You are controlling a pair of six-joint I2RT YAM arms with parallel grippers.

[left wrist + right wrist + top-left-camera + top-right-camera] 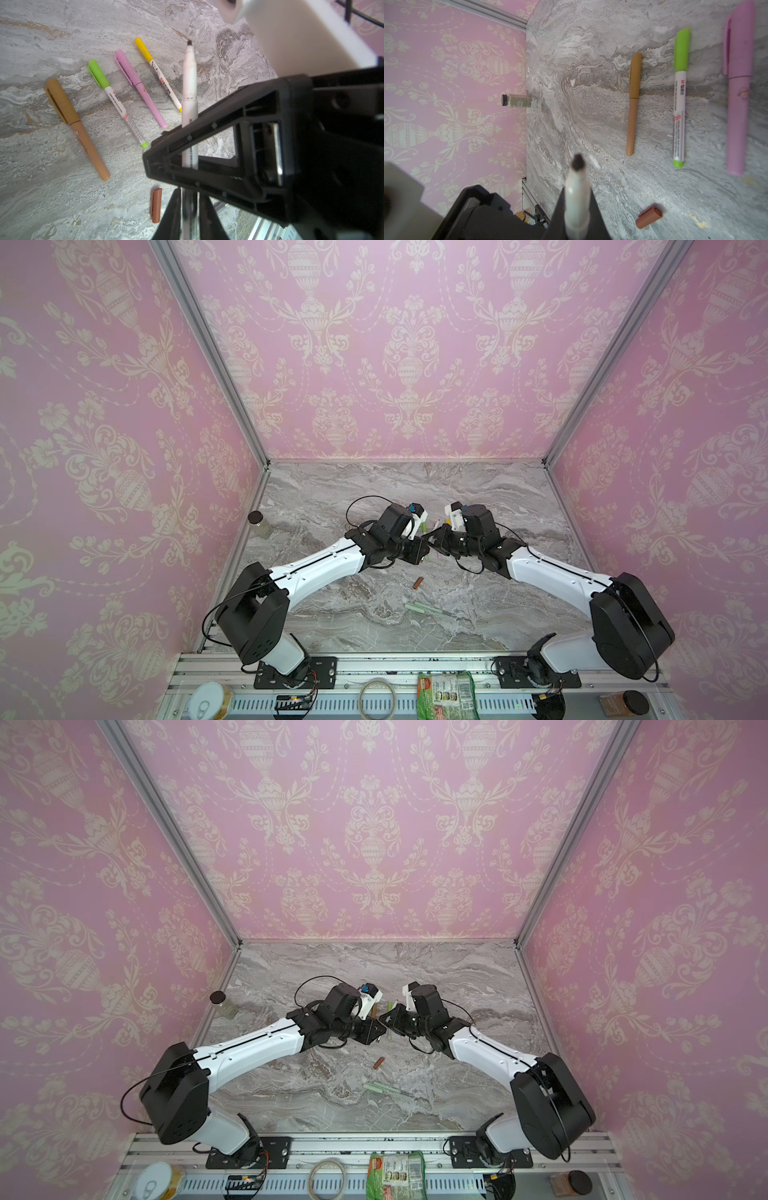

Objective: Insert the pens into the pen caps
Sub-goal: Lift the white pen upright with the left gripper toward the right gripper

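Observation:
My two grippers meet tip to tip above the middle of the marble table [498, 497]. An uncapped white pen [189, 83] with a dark tip runs between them. My left gripper [189, 194] is slightly open around its rear end. My right gripper [577, 199] is shut on its barrel, and the tip sticks out past the fingers. A loose brown pen cap [156, 205] [649, 216] [418, 582] lies on the table near them. Beyond lie several capped pens: tan [76, 128], green-capped [116, 101], pink [139, 87] and yellow-capped [158, 72].
A sage-green pen [419, 608] lies nearer the front. A small jar with a dark lid [259, 524] stands by the left wall. On the front rail sit a can [210, 701], a tape ring [377, 699], a green packet [446, 697] and a spice jar [623, 703].

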